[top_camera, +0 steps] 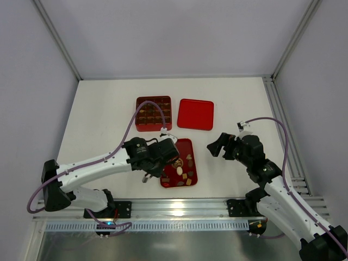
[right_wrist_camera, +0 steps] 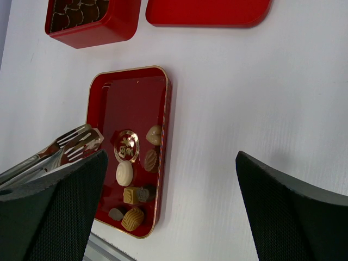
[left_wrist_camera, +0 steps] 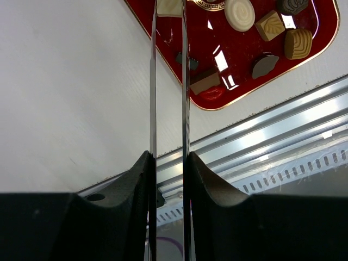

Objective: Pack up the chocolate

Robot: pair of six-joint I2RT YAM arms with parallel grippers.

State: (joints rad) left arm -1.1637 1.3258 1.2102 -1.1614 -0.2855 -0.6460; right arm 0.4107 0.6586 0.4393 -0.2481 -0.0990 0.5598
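Observation:
Several chocolates point(top_camera: 185, 169), dark, tan and cream, lie at the near end of a flat red tray point(top_camera: 182, 148). My left gripper point(top_camera: 161, 154) is shut on metal tongs point(left_wrist_camera: 154, 81) at the tray's left edge. In the left wrist view point(left_wrist_camera: 168, 163) the two blades run up to a cream piece point(left_wrist_camera: 169, 5) at the frame's top edge; I cannot tell if it is pinched. My right gripper point(top_camera: 217, 145) is open and empty, above bare table right of the tray point(right_wrist_camera: 130, 98). Its wrist view point(right_wrist_camera: 169, 163) shows the chocolates point(right_wrist_camera: 124, 173) and the tong tips point(right_wrist_camera: 73, 142).
A red grid box point(top_camera: 154, 113) partly filled with dark pieces stands at the back, with a flat red lid point(top_camera: 196, 114) to its right. An aluminium rail point(top_camera: 179, 207) runs along the near table edge, close to the tray's near end.

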